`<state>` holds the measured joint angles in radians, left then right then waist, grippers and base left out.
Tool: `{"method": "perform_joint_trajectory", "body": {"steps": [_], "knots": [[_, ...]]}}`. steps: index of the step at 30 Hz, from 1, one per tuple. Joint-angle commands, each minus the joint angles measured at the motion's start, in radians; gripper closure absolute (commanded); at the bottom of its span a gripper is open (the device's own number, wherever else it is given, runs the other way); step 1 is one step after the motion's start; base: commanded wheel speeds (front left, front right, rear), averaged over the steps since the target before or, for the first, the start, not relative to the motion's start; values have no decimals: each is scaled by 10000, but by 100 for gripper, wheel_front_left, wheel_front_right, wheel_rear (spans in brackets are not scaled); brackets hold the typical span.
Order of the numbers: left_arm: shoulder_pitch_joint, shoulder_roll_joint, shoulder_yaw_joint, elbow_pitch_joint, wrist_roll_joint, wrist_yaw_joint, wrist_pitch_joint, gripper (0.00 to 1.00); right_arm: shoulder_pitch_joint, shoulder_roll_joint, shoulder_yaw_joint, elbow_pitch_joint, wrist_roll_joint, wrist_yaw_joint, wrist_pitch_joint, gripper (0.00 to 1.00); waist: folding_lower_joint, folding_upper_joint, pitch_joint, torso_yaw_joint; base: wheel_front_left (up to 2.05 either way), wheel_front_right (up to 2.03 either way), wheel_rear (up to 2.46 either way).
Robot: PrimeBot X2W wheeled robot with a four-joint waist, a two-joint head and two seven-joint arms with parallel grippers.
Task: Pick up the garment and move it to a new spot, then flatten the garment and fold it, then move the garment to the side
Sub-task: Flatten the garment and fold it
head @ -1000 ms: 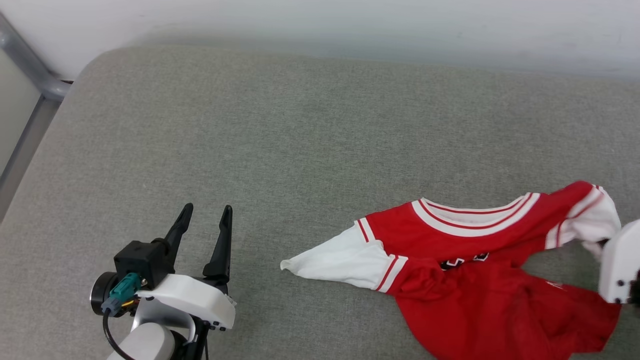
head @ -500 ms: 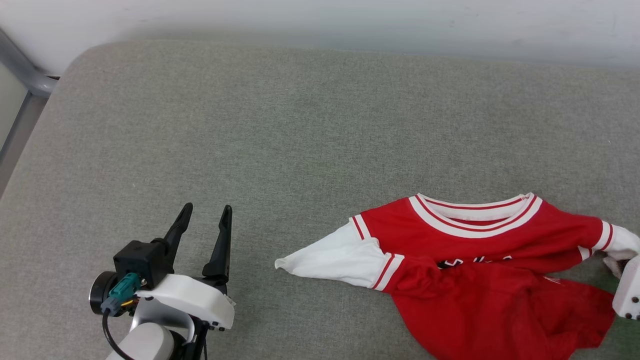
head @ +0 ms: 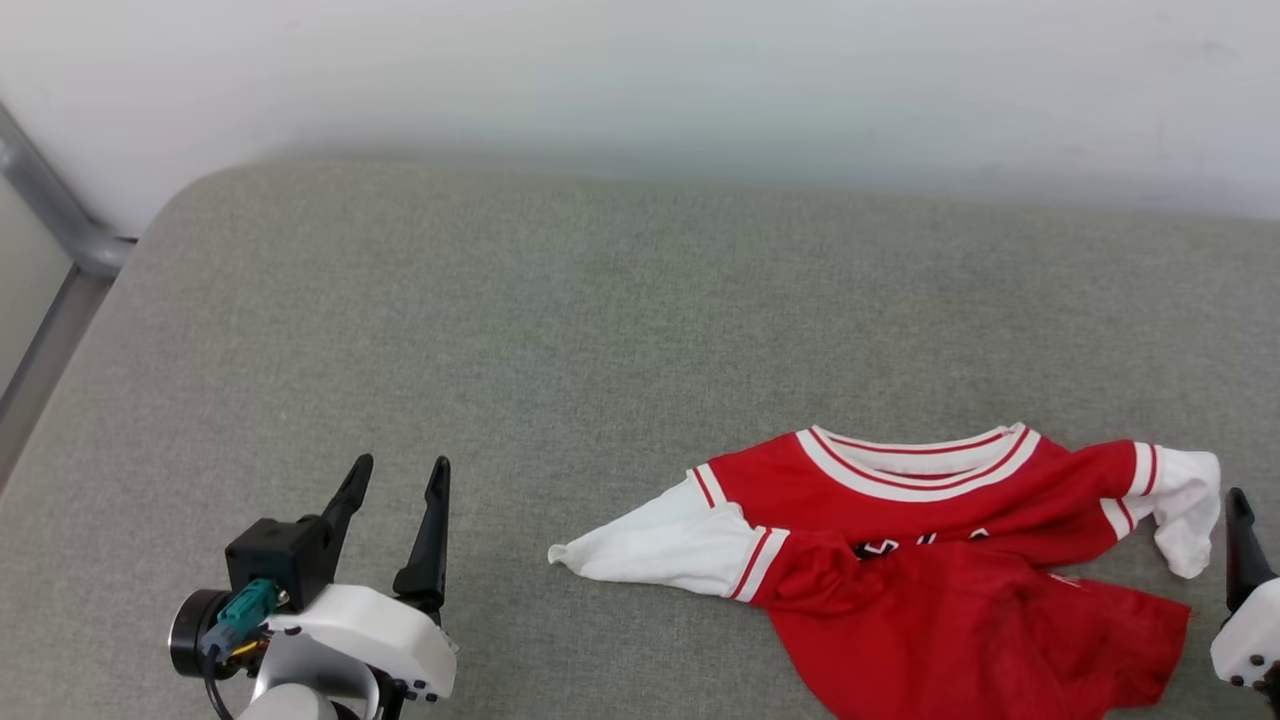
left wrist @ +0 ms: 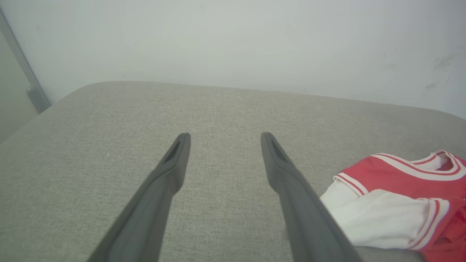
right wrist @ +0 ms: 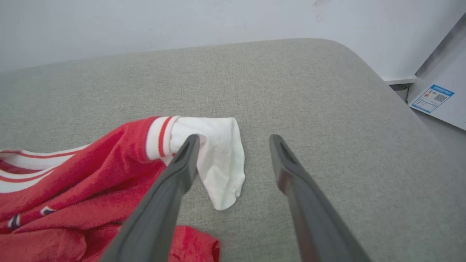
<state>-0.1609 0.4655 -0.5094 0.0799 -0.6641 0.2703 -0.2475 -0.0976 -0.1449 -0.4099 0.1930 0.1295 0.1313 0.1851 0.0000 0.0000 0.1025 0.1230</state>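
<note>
1. The garment [head: 930,560] lies crumpled on the cushion [head: 500,330]. It is off to the right of the left claw [head: 400,465] and just ahead-left of the right claw [right wrist: 233,138].
2. The collar faces up. The red body is bunched over the lettering and the hem is skewed.
3. Right claw: fingers apart, gripping nothing. The right sleeve [right wrist: 218,160] rests on the cushion clear of its left finger's tip.
4. Left claw: fingers apart, empty, and clear of the garment. The left sleeve [head: 650,545] is the part nearest to it.
5. Judged step: flattening is due, as the garment appears set down.
6. Recommended method:
   - Use both claws and pinch a single layer at opposite edges.
   - Draw outward evenly and keep low to the cushion.
   - Free the folded-over body before the sleeves.
   - Avoid dragging the whole garment sideways.
7. Count:
   - one garment
   - two sleeves
   - one collar
   - two claws, two fingers each
   - one cushion
</note>
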Motion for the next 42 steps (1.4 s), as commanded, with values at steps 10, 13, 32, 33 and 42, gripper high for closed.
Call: {"method": "perform_joint_trajectory", "body": {"steps": [10,13,32,33,42], "knots": [[408,349,-83,-76,-393,157,972,0,1125,809,1105,-1792,-219,-9,-1260,0,0,0,-736,-416,0,0,0],[153,555,-183,-30,-674,-13,1836,0,1346,893,1563,-2372,-179,-9,-1298,0,0,0,-730,-629,0,0,0],[-2385,863,-2171,1435,-1651,-2194,7342,0,956,954,2722,-3488,515,-9,-1375,0,0,0,986,-1980,0,0,0],[-2434,824,-2306,1574,-1660,-2297,7571,0,923,953,2710,-3409,516,-9,-1383,0,0,0,1027,-2019,0,0,0],[-2481,594,-3035,2055,-1495,-2728,8200,100,781,954,2474,-3081,600,-9,-1492,0,0,0,1009,-2026,0,0,0]]}}
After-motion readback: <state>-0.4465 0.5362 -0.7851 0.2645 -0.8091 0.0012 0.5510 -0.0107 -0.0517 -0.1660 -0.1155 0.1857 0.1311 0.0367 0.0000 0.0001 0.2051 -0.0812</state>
